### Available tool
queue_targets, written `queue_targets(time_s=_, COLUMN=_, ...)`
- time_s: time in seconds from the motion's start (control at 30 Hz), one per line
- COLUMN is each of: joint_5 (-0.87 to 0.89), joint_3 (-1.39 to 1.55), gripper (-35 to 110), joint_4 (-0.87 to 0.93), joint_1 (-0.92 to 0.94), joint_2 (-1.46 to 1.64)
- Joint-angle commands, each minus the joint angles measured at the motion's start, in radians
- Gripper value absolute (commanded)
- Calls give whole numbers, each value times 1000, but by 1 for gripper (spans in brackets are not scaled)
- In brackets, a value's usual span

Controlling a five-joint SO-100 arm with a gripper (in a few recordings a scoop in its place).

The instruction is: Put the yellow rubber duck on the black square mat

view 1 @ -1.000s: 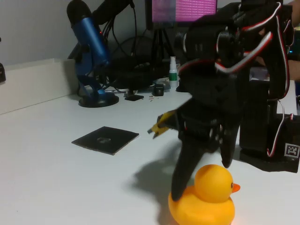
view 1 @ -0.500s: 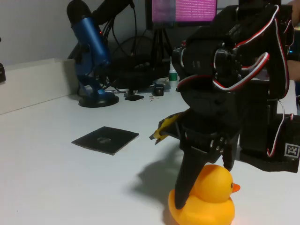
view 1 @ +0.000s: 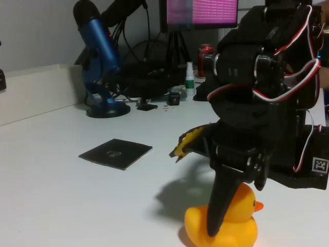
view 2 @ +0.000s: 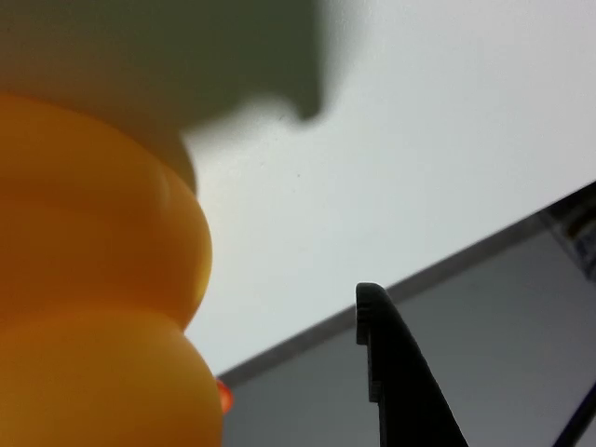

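Shifting rightward over the past second, the gripper (view 1: 234, 206) now straddles the yellow rubber duck (view 1: 226, 226) with jaws wide, unclosed, well apart from the black square mat (view 1: 116, 153).

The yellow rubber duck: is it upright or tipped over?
Upright. The yellow rubber duck sits on its base on the table, head on top, beak pointing sideways.
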Motion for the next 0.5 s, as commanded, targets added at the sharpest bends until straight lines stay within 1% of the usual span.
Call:
queue_targets(time_s=0.0, joint_5=3, joint_3=-6, gripper=55, joint_4=15, joint_1=-23, joint_2=23)
queue_targets(time_s=0.37, joint_5=3, joint_3=-6, gripper=55, joint_4=6, joint_1=-14, joint_2=31)
queue_targets(time_s=0.47, joint_5=3, joint_3=-6, gripper=55, joint_4=3, joint_1=18, joint_2=29)
